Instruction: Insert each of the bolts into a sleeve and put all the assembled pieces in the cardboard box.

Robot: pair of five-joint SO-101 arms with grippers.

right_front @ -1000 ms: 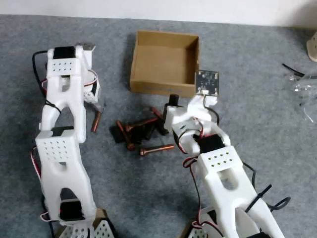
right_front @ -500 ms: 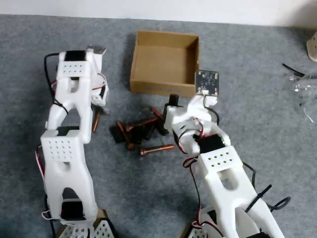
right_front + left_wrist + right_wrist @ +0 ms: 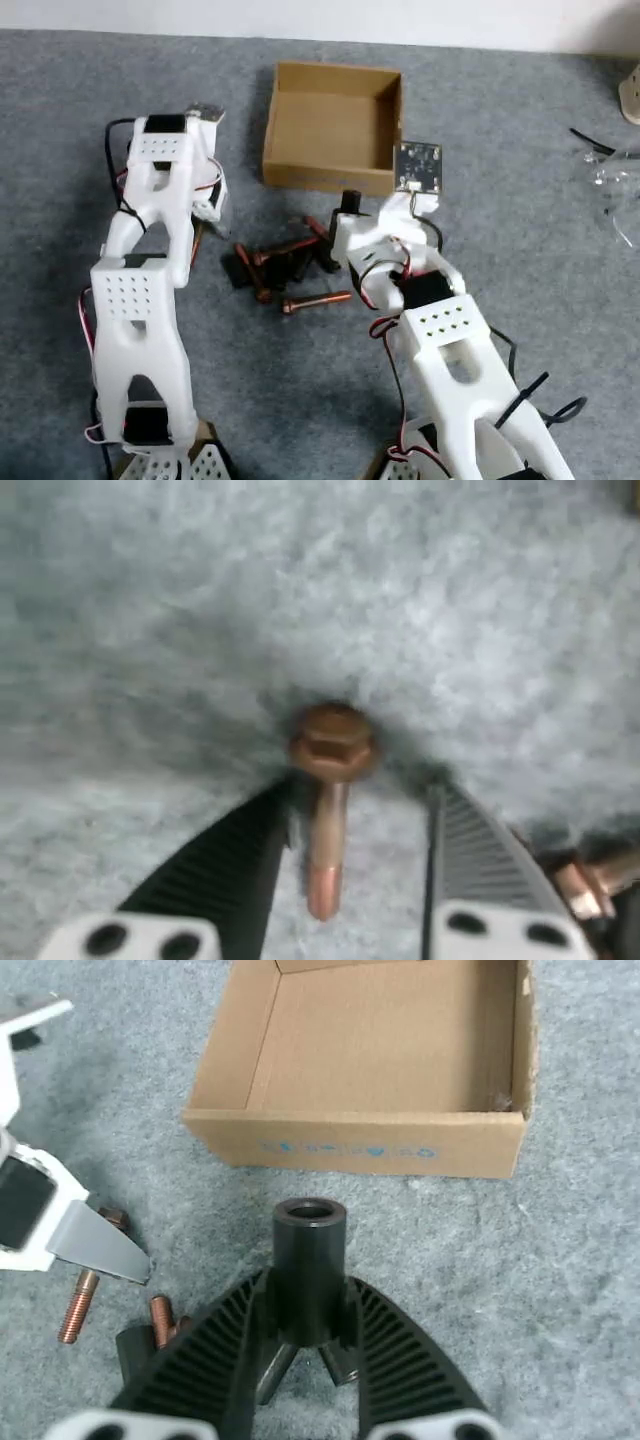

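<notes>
Table (image 3: 520, 150): grey, fuzzy felt-like cover across whole work area; same cover seen close in both wrist views (image 3: 560, 1260).
White strip (image 3: 300, 18): runs along far edge of table, plain, pale.
Clear plastic piece (image 3: 612, 178): near right edge of table, well apart from everything else; shape hard to tell.
Thin black wire (image 3: 588, 140): lies just beside clear plastic piece, on its far side.
Beige object (image 3: 631, 92): cut off by right edge, far corner; kind cannot be told.
</notes>
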